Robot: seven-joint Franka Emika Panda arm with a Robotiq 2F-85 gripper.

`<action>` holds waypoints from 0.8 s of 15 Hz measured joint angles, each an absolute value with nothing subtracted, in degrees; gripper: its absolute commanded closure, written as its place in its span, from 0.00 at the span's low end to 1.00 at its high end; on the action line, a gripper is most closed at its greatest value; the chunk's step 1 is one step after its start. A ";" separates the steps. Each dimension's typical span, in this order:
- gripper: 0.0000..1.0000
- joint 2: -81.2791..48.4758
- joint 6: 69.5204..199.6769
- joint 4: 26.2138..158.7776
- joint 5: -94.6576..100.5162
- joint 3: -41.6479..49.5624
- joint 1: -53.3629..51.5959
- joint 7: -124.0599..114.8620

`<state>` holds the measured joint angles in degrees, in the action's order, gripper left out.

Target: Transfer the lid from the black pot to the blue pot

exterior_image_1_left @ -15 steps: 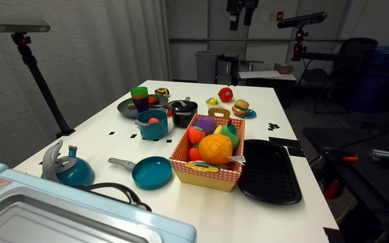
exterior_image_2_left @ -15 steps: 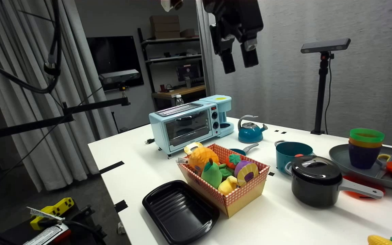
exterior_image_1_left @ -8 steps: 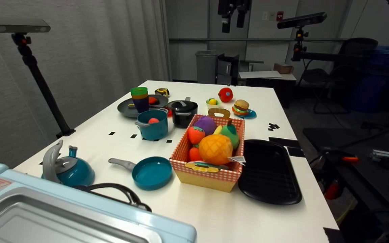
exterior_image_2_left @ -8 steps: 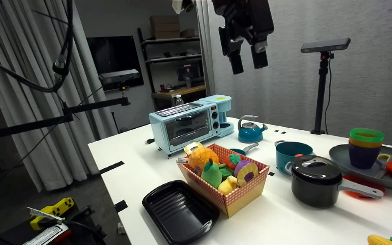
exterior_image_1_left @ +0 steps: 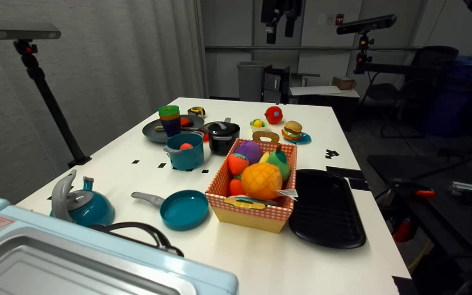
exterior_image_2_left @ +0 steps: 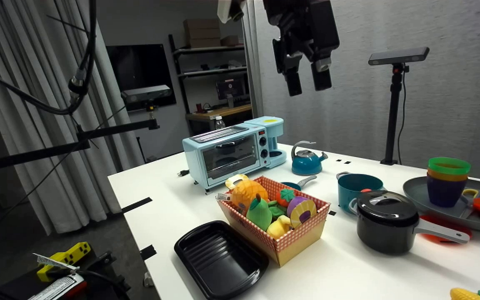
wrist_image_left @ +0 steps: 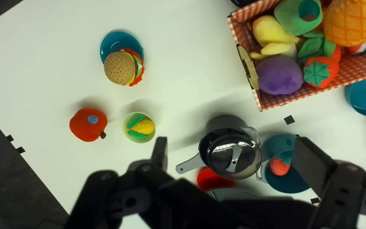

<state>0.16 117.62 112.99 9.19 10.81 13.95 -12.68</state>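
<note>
The dark round lid (exterior_image_1_left: 222,128) with a grey handle rests on top of the black pot (exterior_image_1_left: 224,144). In an exterior view the lid (exterior_image_2_left: 387,206) sits over the black pot (exterior_image_2_left: 383,235), whose grey handle points right. The blue pot (exterior_image_1_left: 186,157) stands close beside it, without a cover, with a red toy strawberry (wrist_image_left: 279,166) inside. My gripper (exterior_image_2_left: 308,86) is open and empty, high above the table in both exterior views (exterior_image_1_left: 280,37). In the wrist view the lid (wrist_image_left: 233,157) and black pot (wrist_image_left: 226,122) show between the open fingers (wrist_image_left: 160,154); a finger partly covers the blue pot (wrist_image_left: 275,143).
The fruit basket (exterior_image_1_left: 252,219) and black tray (exterior_image_1_left: 328,209) stand near the pots. A grey pan (exterior_image_2_left: 415,196) with stacked cups (exterior_image_2_left: 446,187) lies behind the black pot. A red item (wrist_image_left: 213,179) lies beside it. A corn bowl (wrist_image_left: 140,127) and a burger (wrist_image_left: 121,68) are nearby.
My open gripper has moved left and a little down in an exterior view, and right and slightly down in an exterior view. The lid and pots have not moved.
</note>
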 measured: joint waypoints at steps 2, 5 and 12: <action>0.00 -2.07 117.68 111.11 8.99 10.80 13.93 -13.94; 0.00 -6.46 119.31 107.93 8.48 10.67 13.26 -16.60; 0.00 -19.43 120.93 98.59 4.06 10.77 12.51 -17.55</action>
